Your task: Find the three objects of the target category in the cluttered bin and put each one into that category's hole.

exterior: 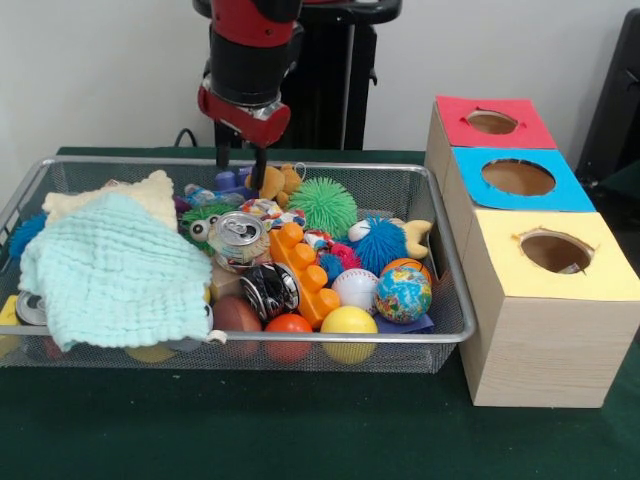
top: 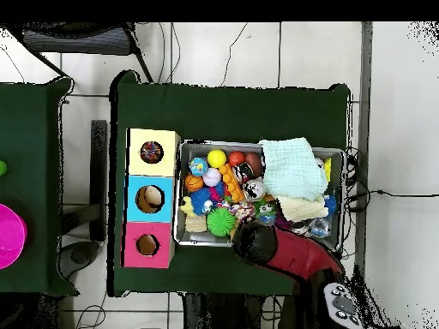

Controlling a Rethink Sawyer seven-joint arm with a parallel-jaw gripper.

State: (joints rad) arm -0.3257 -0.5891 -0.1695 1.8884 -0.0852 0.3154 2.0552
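Note:
The wire mesh bin (exterior: 300, 338) is full of toys; it also shows in the overhead view (top: 179, 199). My gripper (exterior: 240, 165) hangs over the bin's far side, open and empty, above a purple toy and a tan plush. A small patch of white cloth with coloured dots (exterior: 265, 209) shows behind the drink can (exterior: 238, 240); it also shows in the overhead view (top: 245, 211). Other printed cloths are hidden. The yellow-topped hole (exterior: 555, 250) is in the nearest box, right of the bin, and shows in the overhead view (top: 152, 152). Something pale lies inside it.
A mint waffle cloth (exterior: 115, 270) covers the bin's left part, over a cream cloth (exterior: 150, 195). A green spiky ball (exterior: 323, 205), blue spiky ball (exterior: 380, 243), orange brick (exterior: 300, 270) and several balls fill the rest. The blue hole (exterior: 518, 177) and red hole (exterior: 491, 122) lie behind the yellow one.

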